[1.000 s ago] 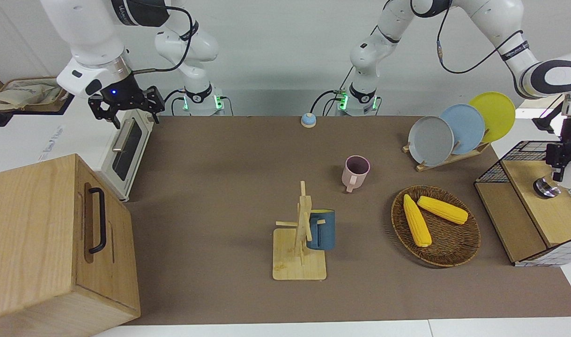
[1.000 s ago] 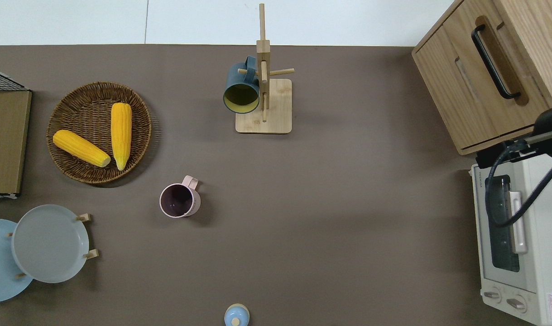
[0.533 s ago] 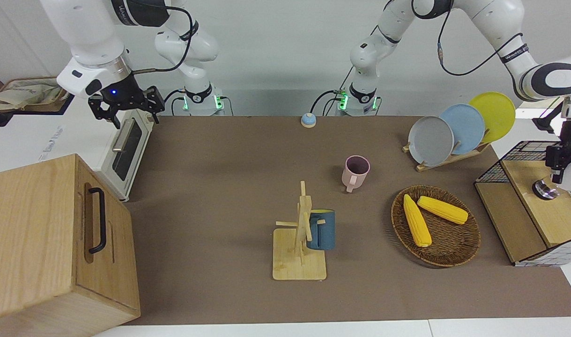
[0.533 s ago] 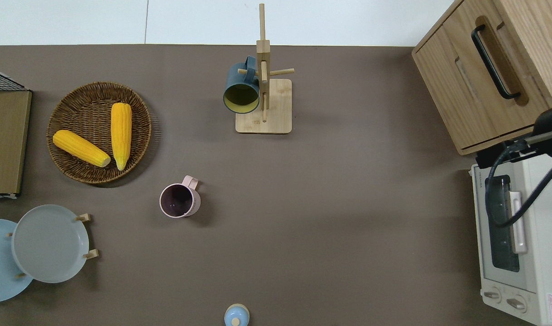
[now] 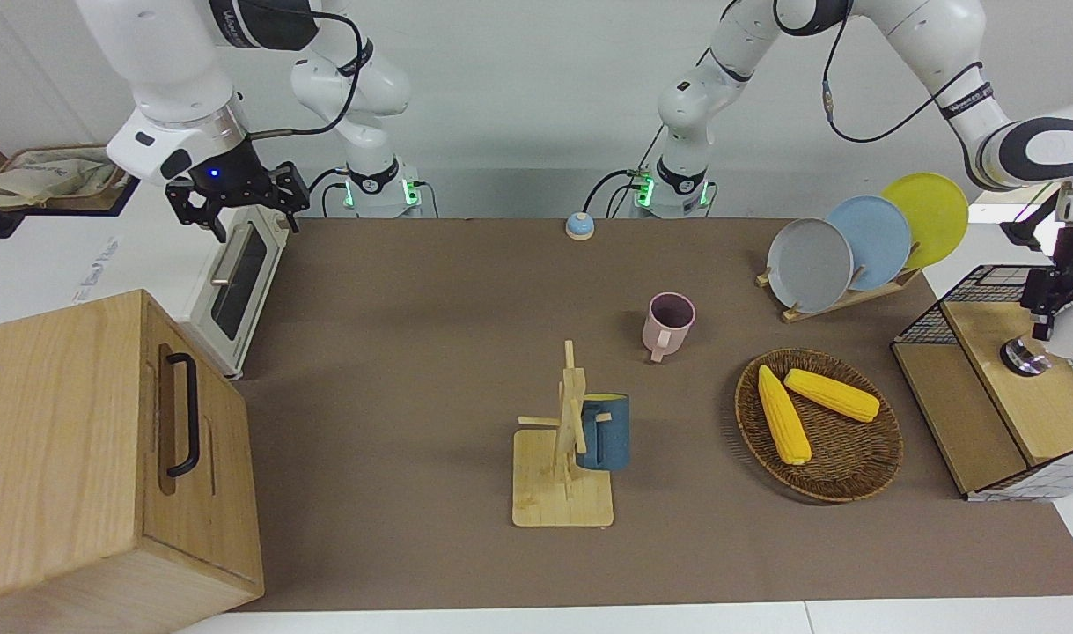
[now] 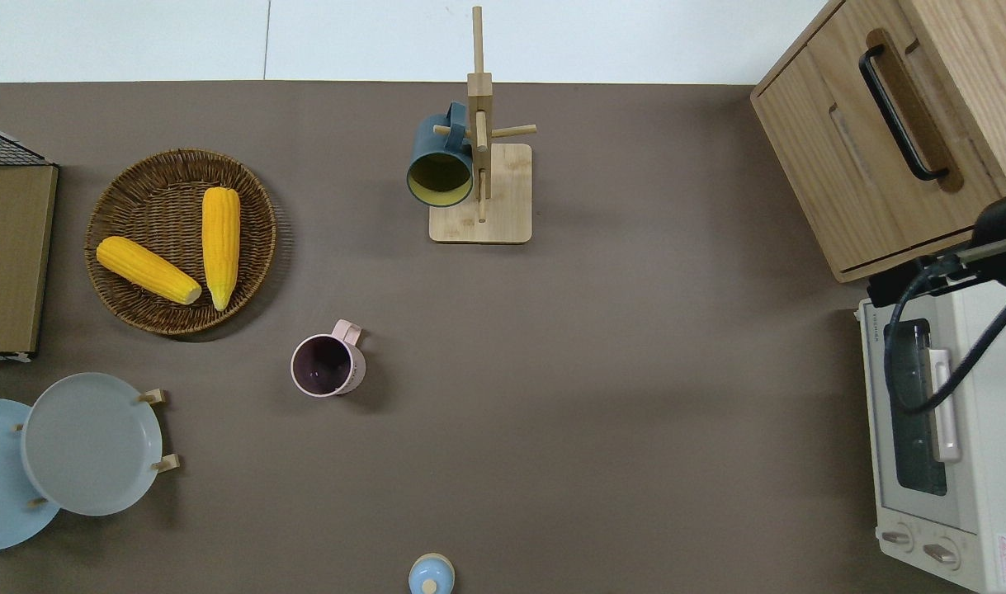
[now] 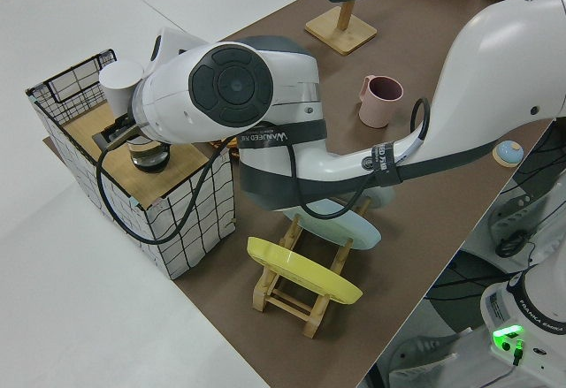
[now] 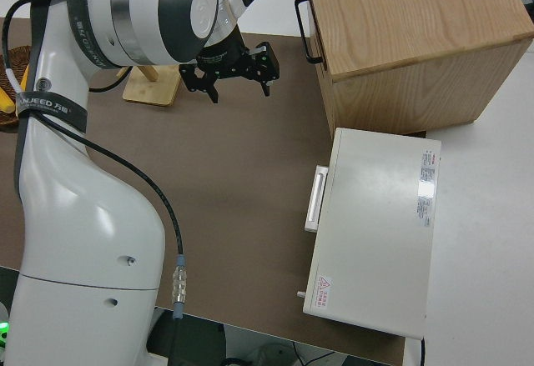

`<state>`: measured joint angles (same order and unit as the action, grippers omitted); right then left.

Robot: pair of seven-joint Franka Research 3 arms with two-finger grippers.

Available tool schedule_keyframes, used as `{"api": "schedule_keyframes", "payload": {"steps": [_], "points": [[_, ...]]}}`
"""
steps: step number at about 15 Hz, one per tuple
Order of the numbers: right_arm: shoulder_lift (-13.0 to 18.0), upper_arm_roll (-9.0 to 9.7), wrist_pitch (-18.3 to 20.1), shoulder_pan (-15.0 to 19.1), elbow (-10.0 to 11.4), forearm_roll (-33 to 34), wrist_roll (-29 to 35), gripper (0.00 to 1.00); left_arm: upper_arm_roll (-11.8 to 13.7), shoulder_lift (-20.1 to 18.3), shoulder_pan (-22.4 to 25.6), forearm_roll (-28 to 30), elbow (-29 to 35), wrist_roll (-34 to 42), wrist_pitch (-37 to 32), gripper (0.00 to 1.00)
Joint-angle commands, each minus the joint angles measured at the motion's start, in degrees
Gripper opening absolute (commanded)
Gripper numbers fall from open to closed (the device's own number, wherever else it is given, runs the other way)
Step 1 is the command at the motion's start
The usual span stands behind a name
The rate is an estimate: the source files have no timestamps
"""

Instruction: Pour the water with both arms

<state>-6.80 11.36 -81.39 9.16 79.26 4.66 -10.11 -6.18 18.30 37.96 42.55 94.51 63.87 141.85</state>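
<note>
White-topped flask [image 5: 1026, 357] between left claw's open fingers

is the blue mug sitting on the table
No, the blue mug hangs by its handle from a peg of the wooden mug tree, clear of the table; only the pink mug stands on the table.

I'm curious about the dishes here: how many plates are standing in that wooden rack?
3, upright in the wooden rack at the left arm's end: a grey plate, a light blue plate and a yellow plate. None seems hidden.
</note>
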Motion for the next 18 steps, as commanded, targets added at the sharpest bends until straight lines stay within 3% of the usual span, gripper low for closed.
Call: {"api": "schedule_keyframes", "payload": {"steps": [1,6,8,12,18], "points": [[0.5,-0.11,-0.3,-0.1,0.3,-0.7,0.5,0.985,-0.3,1.1,0.6,-0.9,-2.7,-2.9,-1.1,1.00],[0.5,-0.11,-0.3,-0.1,0.3,-0.7,0.5,0.985,-0.1,0.3,0.7,-10.3,-3.4,-11.6,-5.7,1.00],[0.6,-0.11,-0.3,-0.1,0.3,-0.7,0.5,0.985,1.5,0.3,0.5,-12.2,-4.4,-15.2,-9.2,1.00],[0.5,-0.11,-0.3,-0.1,0.3,-0.7,0.5,0.985,2.2,0.1,0.6,-20.3,-6.5,-19.8,-15.3,1.00],[0.6,-0.11,-0.3,-0.1,0.3,-0.7,0.5,0.985,2.2,-2.6,0.5,-26.3,-7.0,-27.2,-21.7,1.00]]}}
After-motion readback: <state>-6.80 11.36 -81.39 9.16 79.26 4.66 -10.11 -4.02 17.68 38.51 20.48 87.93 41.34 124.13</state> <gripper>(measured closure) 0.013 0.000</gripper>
